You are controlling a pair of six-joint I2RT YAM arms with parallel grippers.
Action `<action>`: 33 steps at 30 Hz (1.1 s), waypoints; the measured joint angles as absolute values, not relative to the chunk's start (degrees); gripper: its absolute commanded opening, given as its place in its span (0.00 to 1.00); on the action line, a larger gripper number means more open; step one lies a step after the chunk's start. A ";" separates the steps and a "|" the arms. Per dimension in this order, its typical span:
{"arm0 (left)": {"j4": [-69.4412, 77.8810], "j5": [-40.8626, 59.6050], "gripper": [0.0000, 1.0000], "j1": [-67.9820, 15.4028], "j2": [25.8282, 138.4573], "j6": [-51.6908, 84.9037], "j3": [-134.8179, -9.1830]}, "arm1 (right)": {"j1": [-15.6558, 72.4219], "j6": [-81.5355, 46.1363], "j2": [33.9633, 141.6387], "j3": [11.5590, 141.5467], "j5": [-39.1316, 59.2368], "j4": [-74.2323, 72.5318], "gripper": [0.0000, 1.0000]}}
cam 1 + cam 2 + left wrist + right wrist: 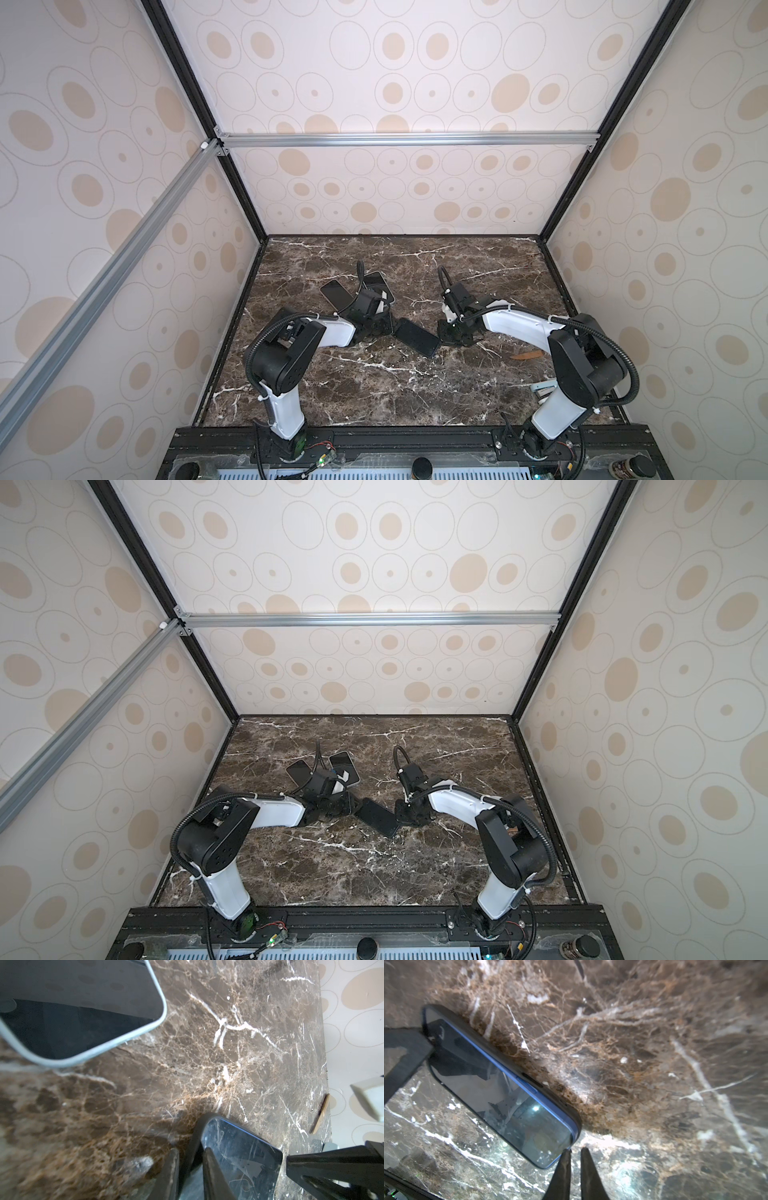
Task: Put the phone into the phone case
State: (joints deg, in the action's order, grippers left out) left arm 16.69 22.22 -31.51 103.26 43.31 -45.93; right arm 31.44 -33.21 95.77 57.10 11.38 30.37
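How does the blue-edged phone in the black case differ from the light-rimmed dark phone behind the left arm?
The blue-edged phone sits in a black case; the light-rimmed dark phone shows no black one. The left tool grips the cased phone; the other one lies ungripped, farther back. Both lie dark side up on the brown marble table.

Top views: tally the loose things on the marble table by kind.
Dark-screened phones: 3
Black phone case: 1
Flat tan stick: 1
Pale blue item, partly hidden: 1
Total: 6
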 measured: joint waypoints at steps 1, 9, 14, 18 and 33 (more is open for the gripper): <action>16.69 22.22 0.22 -31.51 103.26 43.31 -45.93 | 31.44 -33.21 95.77 57.10 11.38 30.30 0.14; 16.69 22.22 0.22 -31.51 103.26 43.31 -45.91 | 31.44 -33.17 96.64 57.08 10.70 28.64 0.12; 16.69 22.22 0.22 -31.51 103.26 43.31 -45.89 | 31.48 -33.15 97.41 57.04 10.98 27.35 0.11; 16.69 22.22 0.22 -31.51 103.26 43.31 -45.89 | 31.48 -33.12 97.45 57.04 10.94 27.38 0.10; 16.73 22.13 0.22 -31.53 103.26 43.59 -45.87 | 30.50 -32.42 101.30 57.58 12.86 27.51 0.09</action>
